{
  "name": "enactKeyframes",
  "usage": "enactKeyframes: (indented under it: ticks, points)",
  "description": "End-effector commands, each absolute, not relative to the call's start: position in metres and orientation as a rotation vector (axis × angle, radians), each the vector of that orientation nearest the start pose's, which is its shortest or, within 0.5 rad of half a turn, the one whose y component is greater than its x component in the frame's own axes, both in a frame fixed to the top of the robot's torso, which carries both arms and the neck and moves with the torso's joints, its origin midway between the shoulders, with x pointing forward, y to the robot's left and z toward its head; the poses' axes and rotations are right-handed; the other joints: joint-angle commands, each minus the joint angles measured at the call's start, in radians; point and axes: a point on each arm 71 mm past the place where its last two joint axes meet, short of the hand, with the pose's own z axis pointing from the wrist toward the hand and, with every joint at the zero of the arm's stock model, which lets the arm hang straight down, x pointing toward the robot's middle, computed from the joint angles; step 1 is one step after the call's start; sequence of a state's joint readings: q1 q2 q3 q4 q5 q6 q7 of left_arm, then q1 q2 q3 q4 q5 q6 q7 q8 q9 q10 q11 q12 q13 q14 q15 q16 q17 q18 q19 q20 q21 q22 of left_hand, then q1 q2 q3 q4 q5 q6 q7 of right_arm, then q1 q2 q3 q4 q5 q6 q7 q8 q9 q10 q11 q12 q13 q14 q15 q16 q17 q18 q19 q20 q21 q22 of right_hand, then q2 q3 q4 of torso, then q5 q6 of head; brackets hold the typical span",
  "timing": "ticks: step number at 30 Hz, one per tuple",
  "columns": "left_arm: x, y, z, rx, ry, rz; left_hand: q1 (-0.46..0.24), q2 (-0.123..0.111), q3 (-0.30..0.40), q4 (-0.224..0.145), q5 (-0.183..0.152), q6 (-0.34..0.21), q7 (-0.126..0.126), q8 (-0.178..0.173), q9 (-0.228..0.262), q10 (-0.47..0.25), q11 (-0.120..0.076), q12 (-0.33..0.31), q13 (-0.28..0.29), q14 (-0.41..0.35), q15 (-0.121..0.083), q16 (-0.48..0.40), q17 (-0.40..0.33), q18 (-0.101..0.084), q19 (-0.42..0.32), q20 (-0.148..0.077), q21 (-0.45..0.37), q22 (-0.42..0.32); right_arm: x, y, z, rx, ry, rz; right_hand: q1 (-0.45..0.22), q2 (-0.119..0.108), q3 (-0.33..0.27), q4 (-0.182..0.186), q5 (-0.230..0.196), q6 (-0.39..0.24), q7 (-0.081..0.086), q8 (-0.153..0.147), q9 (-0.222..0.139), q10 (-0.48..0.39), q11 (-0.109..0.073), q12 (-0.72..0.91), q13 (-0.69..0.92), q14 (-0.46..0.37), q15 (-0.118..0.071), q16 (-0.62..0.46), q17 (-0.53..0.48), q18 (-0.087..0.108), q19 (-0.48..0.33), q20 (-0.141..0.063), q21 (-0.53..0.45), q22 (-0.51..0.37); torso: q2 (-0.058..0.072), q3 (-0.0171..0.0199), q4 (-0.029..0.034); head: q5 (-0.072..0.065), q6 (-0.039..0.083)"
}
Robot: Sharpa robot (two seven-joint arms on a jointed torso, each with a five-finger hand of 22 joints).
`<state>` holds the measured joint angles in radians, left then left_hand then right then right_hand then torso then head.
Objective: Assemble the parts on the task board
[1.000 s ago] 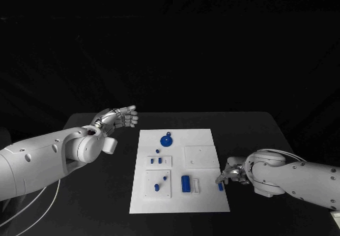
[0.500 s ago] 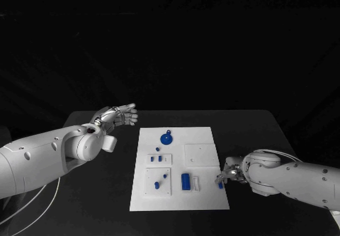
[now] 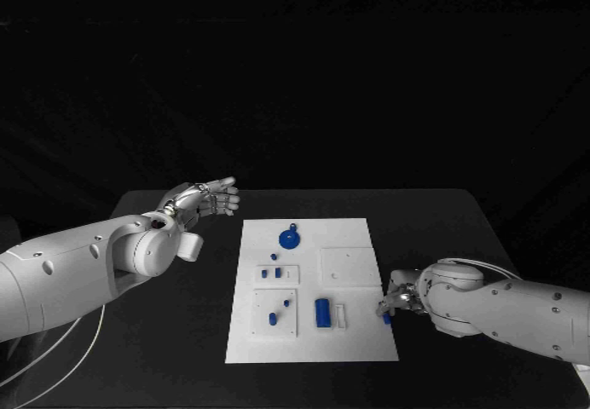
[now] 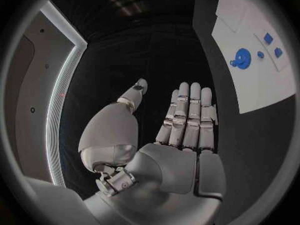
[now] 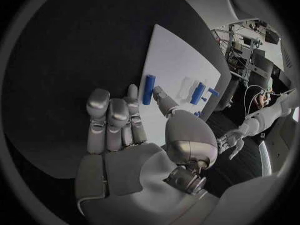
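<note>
The white task board [image 3: 369,345] lies mid-table, also seen as the board [image 4: 250,92] and the board [image 5: 169,55]. On it are a round blue knobbed part [image 3: 289,240], several small blue pegs [image 3: 273,319] and an upright blue bar [image 3: 323,313]. My right hand [image 3: 402,300] sits low at the board's right edge. Its thumb and a fingertip [image 5: 132,89] close from both sides on a short blue bar [image 5: 148,89] lying there, seen as the bar [image 3: 384,319]; the other fingers are curled. My left hand [image 3: 209,198] is raised beyond the board's far left corner, fingers straight, holding nothing.
A white square plate [image 3: 348,268] lies on the board's right half, with smaller white plates [image 3: 275,275] on its left half. Black tabletop [image 3: 172,341] flanks the board on both sides, and its far edge lies just past my left hand.
The camera has shifted slightly. Both hands stay in nearly the same place, and the short blue bar stays at the board's right edge under my right fingertips.
</note>
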<state>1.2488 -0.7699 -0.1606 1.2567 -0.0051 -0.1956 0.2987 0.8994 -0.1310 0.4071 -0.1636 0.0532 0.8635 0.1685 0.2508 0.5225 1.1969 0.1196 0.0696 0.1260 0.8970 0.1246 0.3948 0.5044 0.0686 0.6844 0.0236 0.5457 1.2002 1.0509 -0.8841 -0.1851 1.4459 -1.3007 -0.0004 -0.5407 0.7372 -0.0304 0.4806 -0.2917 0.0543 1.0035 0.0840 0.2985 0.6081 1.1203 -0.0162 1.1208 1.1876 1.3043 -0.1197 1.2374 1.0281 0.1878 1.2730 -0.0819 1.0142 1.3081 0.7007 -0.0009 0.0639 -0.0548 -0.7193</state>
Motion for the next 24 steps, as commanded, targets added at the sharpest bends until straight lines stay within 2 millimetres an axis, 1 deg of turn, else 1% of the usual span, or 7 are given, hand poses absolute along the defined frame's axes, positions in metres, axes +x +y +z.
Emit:
enactKeyframes:
  ticks: [1, 8, 12, 13, 17, 20, 24]
  points:
    - [0.527, 0.25, -0.215, -1.143, 1.557, -1.377, -0.008, 0.002, -0.003, 0.0, -0.003, -0.005, 0.0, 0.006, -0.001, 0.001, -0.002, 0.003, -0.002, 0.002, 0.004, -0.005, 0.001, 0.018, 0.004, 0.005, -0.006, 0.001, 0.422, -0.277, -0.34, 0.13, 2.382, 0.066, 0.022, 0.006, 0.026, 0.002, -0.005, 0.004, 0.005, -0.007, -0.002, 0.002, -0.005, -0.007, 0.0, 0.003, -0.007, -0.006, 0.0, 0.074, -0.003, 0.003, -0.002, 0.013, 0.0, 0.0002, -0.0006, -0.001, 0.002]
    - [0.527, 0.25, -0.215, -1.144, 1.558, -1.376, -0.007, 0.003, -0.002, -0.001, -0.003, -0.006, 0.0, 0.006, -0.001, 0.0, -0.001, 0.003, -0.002, 0.002, 0.004, -0.006, 0.002, 0.018, 0.004, 0.005, -0.007, 0.001, 0.421, -0.276, -0.34, 0.176, 2.397, 0.093, 0.067, -0.004, 0.22, 0.019, -0.003, 0.012, 0.009, -0.015, -0.003, 0.007, -0.003, -0.01, -0.002, 0.007, -0.003, -0.009, -0.002, 0.074, 0.005, 0.016, -0.003, 0.011, 0.0, 0.0, -0.0002, -0.003, 0.002]
    - [0.527, 0.25, -0.215, -1.145, 1.558, -1.374, -0.006, 0.003, -0.002, -0.001, -0.003, -0.006, 0.0, 0.006, -0.001, 0.0, -0.001, 0.003, -0.002, 0.002, 0.004, -0.006, 0.002, 0.018, 0.004, 0.005, -0.007, 0.001, 0.42, -0.275, -0.341, 0.2, 2.403, 0.11, 0.064, -0.005, 0.231, 0.02, -0.002, 0.013, 0.01, -0.015, -0.003, 0.007, -0.002, -0.01, -0.002, 0.007, -0.002, -0.009, -0.003, 0.074, 0.006, 0.018, -0.002, 0.011, 0.0, -0.0005, -0.0007, -0.003, 0.001]
    - [0.527, 0.25, -0.215, -1.145, 1.558, -1.373, -0.005, 0.004, -0.001, -0.001, -0.003, -0.006, 0.0, 0.006, -0.001, 0.001, -0.001, 0.003, -0.002, 0.003, 0.004, -0.006, 0.002, 0.018, 0.004, 0.005, -0.007, 0.002, 0.42, -0.275, -0.341, 0.205, 2.403, 0.115, 0.076, 0.011, 0.259, 0.016, 0.014, 0.016, 0.009, -0.016, -0.003, 0.008, -0.002, -0.01, -0.002, 0.008, -0.003, -0.009, -0.003, 0.074, 0.006, 0.018, -0.002, 0.012, 0.0, -0.0005, -0.0008, -0.002, 0.001]
    - [0.527, 0.249, -0.215, -1.145, 1.558, -1.374, -0.005, 0.004, -0.001, -0.001, -0.003, -0.006, 0.0, 0.006, -0.001, 0.001, -0.001, 0.003, -0.002, 0.003, 0.004, -0.006, 0.002, 0.018, 0.004, 0.005, -0.007, 0.002, 0.42, -0.278, -0.341, 0.241, 2.401, 0.12, 0.076, 0.011, 0.259, 0.016, 0.014, 0.016, 0.009, -0.016, -0.003, 0.008, -0.002, -0.01, -0.002, 0.008, -0.003, -0.009, -0.003, 0.074, 0.006, 0.018, -0.002, 0.012, 0.0, -0.001, -0.0004, -0.002, 0.003]
    - [0.527, 0.249, -0.215, -1.145, 1.557, -1.373, -0.004, 0.006, -0.001, -0.001, -0.003, -0.007, 0.0, 0.006, -0.002, 0.0, -0.001, 0.003, -0.002, 0.003, 0.004, -0.006, 0.003, 0.018, 0.004, 0.005, -0.007, 0.002, 0.421, -0.285, -0.34, 0.261, 2.391, 0.105, 0.067, 0.015, 0.291, 0.014, 0.051, 0.03, 0.006, -0.012, -0.002, 0.016, -0.004, -0.009, -0.003, 0.01, -0.003, -0.009, -0.004, 0.074, 0.009, 0.024, 0.001, 0.014, 0.0, -0.0015, 0.0001, -0.002, 0.004]
    - [0.526, 0.25, -0.215, -1.145, 1.556, -1.371, -0.003, 0.006, 0.0, -0.002, -0.003, -0.007, 0.0, 0.006, -0.002, 0.0, -0.001, 0.003, -0.002, 0.003, 0.004, -0.007, 0.003, 0.018, 0.004, 0.005, -0.007, 0.002, 0.418, -0.3, -0.338, 0.288, 2.382, 0.074, 0.046, 0.014, 0.306, 0.012, 0.046, 0.037, 0.005, -0.015, -0.008, 0.023, -0.005, -0.011, -0.006, 0.011, -0.004, -0.008, -0.004, 0.074, 0.013, 0.027, 0.005, 0.015, -0.001, -0.0018, 0.0004, -0.001, 0.005]
